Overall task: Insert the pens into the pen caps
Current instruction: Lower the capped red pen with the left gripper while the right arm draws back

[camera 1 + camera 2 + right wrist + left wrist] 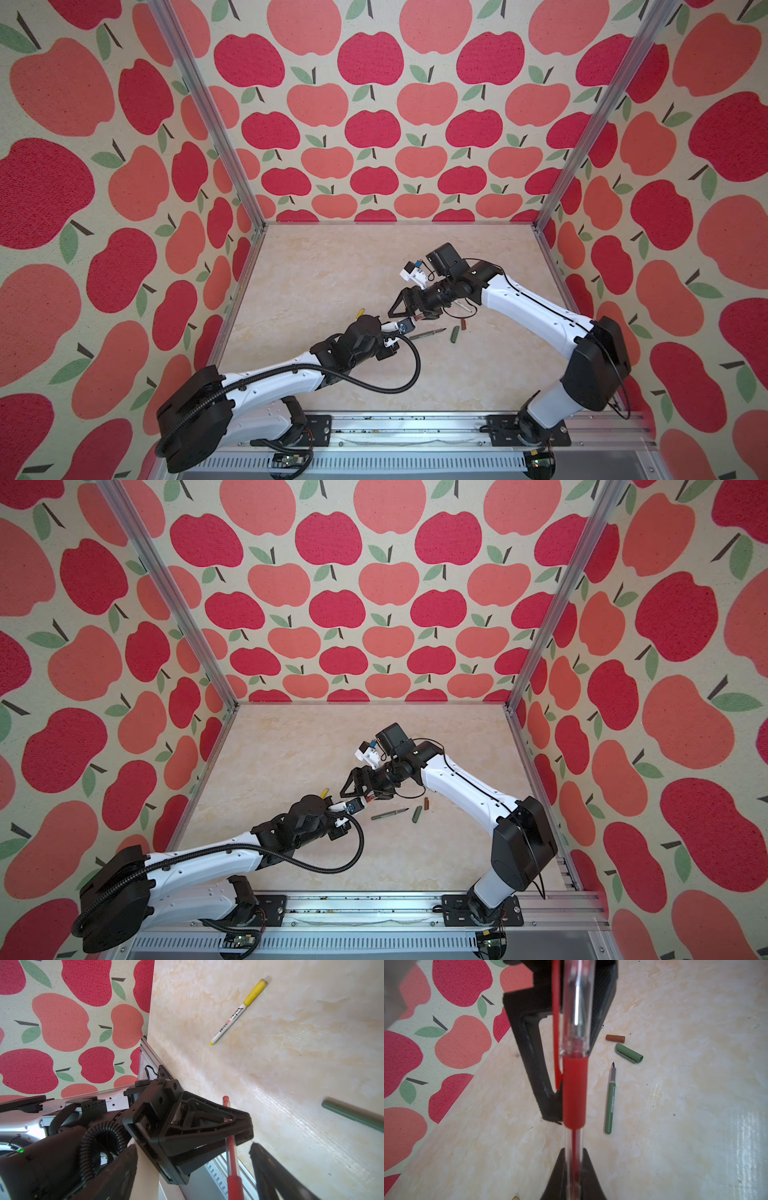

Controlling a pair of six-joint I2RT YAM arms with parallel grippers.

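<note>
Left gripper (573, 1153): clenched on the barrel of the red pen (574, 1095), holding it clear of the tabletop (311, 270), close to centre in the lower half of both top views.

Right gripper (402, 316): released. Its jaws stand wide on either side of the pen's capped end, and the right wrist view shows a gap between each finger and the pen.

Red pen: the long axis runs from the left gripper toward the right gripper, with the writing end pointing to the right of the frame in the top views. That end sits inside the clear cap with red clip (576, 1001); the metal tip shows through the cap wall.

White pen (228, 1022): lies flat on the tabletop with the yellow cap (254, 992) fitted on one end. In a top view only the yellow end (361, 311) shows, just above the left wrist.

Dark green pen (428, 332): lies flat and uncapped, just below the right gripper in the top views. Its long axis is near horizontal in the frame, with the nib at the right end.

Dark green cap (456, 334): lies just beyond the nib, empty, apart from the pen.

Brown cap (463, 324): lies just beside the dark green cap, to its upper right, not touching it.
</note>
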